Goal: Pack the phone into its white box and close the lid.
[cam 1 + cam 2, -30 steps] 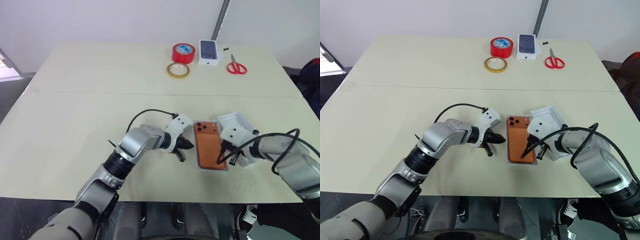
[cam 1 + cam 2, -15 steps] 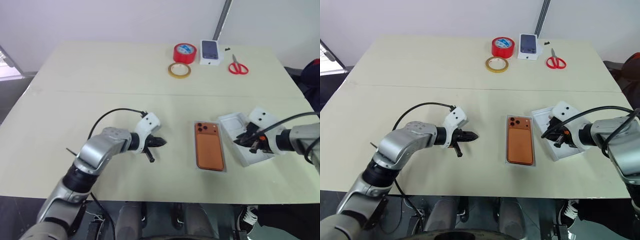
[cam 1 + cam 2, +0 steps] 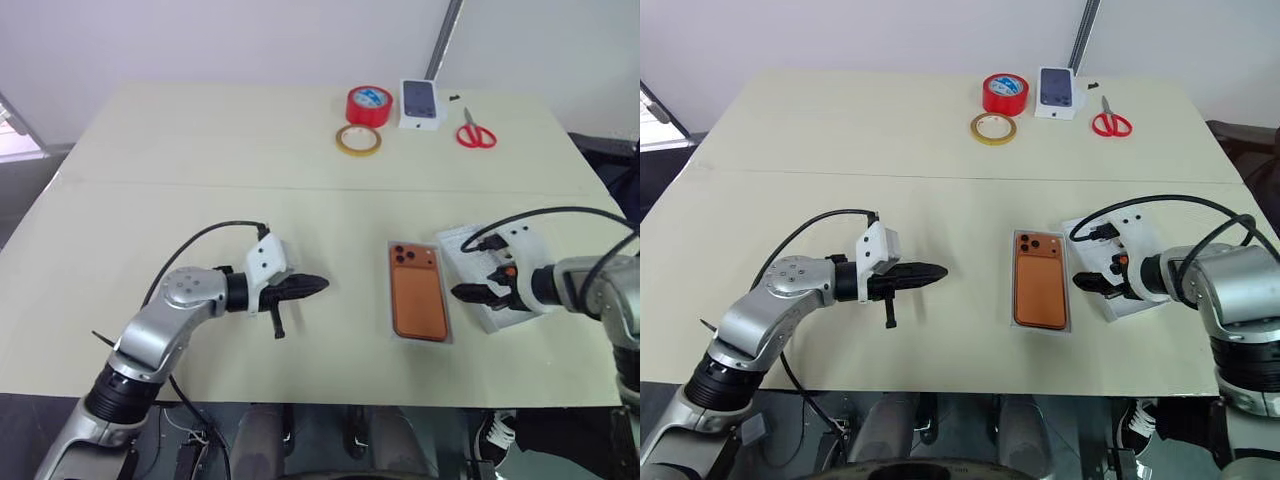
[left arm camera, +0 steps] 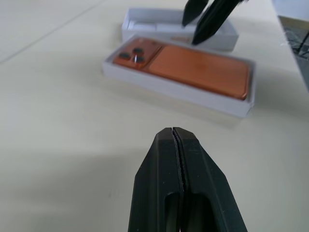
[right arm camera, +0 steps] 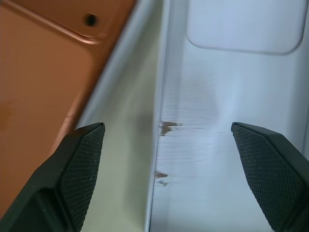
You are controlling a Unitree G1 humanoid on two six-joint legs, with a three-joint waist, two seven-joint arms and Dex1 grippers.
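Note:
The orange phone (image 3: 418,292) lies camera side up inside the shallow white box (image 4: 170,87) near the table's front edge. Just right of it lies the lid (image 3: 492,262), pale inner face up. My right gripper (image 5: 166,129) hangs open over the lid's near-left wall, one finger on each side of it, with nothing between the fingers. It points left toward the phone in the eye views (image 3: 1081,282). My left gripper (image 3: 318,285) is shut and holds nothing. It points right and stands well to the left of the box. It is in the left wrist view too (image 4: 173,133).
At the table's far side stand a red tape roll (image 3: 368,104), a yellowish tape ring (image 3: 357,140), a smaller white box with a dark phone picture (image 3: 419,103) and red scissors (image 3: 474,133). Bare table lies between my left gripper and the box.
My right gripper left the phone, moved right to the lid's edge and opened. My left gripper drew back to the left, away from the box, staying shut.

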